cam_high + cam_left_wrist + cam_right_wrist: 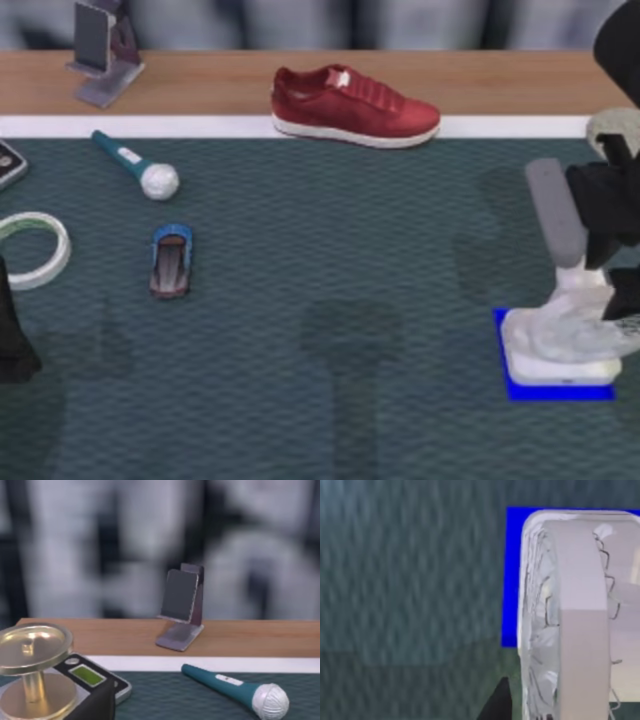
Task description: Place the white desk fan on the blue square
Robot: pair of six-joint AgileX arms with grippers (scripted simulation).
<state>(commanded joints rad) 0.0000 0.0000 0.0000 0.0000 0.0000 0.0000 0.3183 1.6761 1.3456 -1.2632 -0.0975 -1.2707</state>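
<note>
The white desk fan [560, 340] stands upright with its rounded base on the blue square [560, 391] at the table's right edge. Blue shows along the front and left of the base. The grey block behind the fan is part of my right arm. My right gripper [608, 262] hangs over the fan, open. In the right wrist view the fan's round grilled head [570, 610] fills the picture above the blue square [511, 580], and one dark fingertip [497, 707] stands off the rim with a strip of mat between; the other finger is hidden. My left gripper [12, 345] is parked at the left edge, open.
A red shoe [352, 104] and a phone stand [103, 50] sit on the wooden strip at the back. On the mat's left lie a teal microphone [135, 165], a blue toy car [171, 260], a white tape ring [35, 250] and a scale [30, 650].
</note>
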